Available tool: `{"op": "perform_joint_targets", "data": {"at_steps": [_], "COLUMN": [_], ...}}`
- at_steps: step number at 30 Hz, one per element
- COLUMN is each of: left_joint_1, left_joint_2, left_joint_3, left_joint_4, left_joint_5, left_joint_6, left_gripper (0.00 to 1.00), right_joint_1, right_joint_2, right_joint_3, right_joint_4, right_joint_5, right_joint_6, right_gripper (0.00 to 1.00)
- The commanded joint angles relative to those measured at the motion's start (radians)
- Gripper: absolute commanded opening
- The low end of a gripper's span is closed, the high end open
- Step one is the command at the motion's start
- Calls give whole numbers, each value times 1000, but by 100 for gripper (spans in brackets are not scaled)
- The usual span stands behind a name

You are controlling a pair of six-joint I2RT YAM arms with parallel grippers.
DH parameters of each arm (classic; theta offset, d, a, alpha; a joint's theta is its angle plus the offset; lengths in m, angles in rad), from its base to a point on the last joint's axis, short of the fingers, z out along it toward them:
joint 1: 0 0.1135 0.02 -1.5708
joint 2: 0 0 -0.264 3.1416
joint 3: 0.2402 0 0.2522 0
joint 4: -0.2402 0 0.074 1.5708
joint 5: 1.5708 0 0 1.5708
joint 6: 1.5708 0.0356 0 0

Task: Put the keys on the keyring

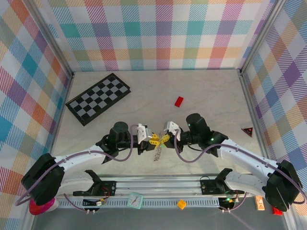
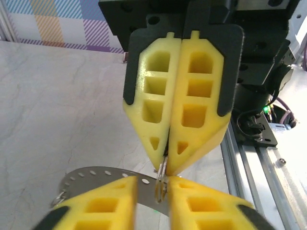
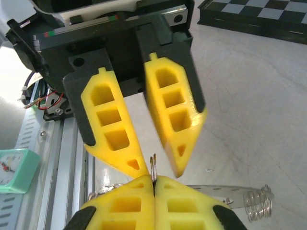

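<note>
Keyring (image 3: 153, 165) stands edge-on at lower centre of the right wrist view, pinched between the pressed-together tips of the right gripper (image 3: 153, 181). The left gripper (image 3: 159, 168) faces it there, fingers spread apart on either side of the keyring. The top external view adds a perforated silvery strip (image 1: 157, 154) trailing down-frame from where both grippers meet at centre.

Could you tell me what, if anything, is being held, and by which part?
The right end effector pinches a thin metal ring by its rim; the left end effector stands slightly open around it.
</note>
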Motion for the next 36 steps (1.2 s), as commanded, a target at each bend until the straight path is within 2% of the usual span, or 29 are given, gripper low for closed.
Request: {"op": "perform_joint_targets", "data": {"at_steps": [1,8,16,22,25,26,30,32,36], "left_joint_1": [-9,-27,-32,-31,-30,-32,-31,-31,-32], "left_joint_2": [-26,-51,-51,-45,-49,-50,-60,-63,-60], "left_joint_3": [23,127,143,145,137,132,112,98,77], "left_joint_4": [-40,-350,-344,-348,-340,-333,-298,-265,-206], "left_joint_5": [-34,-80,-49,-36,-27,-26,-18,-12,-6], "left_joint_6": [21,132,143,153,156,157,149,135,112], "left_gripper": [28,27,23,6,0,0,0,0,0], "right_joint_1": [5,46,96,102,101,99,68,66,67], "right_joint_2": [-1,69,143,143,121,109,38,0,-54], "right_joint_3": [72,222,317,316,288,273,179,127,48], "right_joint_4": [-92,-360,-437,-397,-366,-351,-264,-220,-169], "right_joint_5": [-19,123,172,135,145,161,212,253,253], "right_joint_6": [-79,-262,-332,-310,-277,-263,-194,-169,-122], "right_gripper": [0,0,0,0,14,21,36,38,37]}}
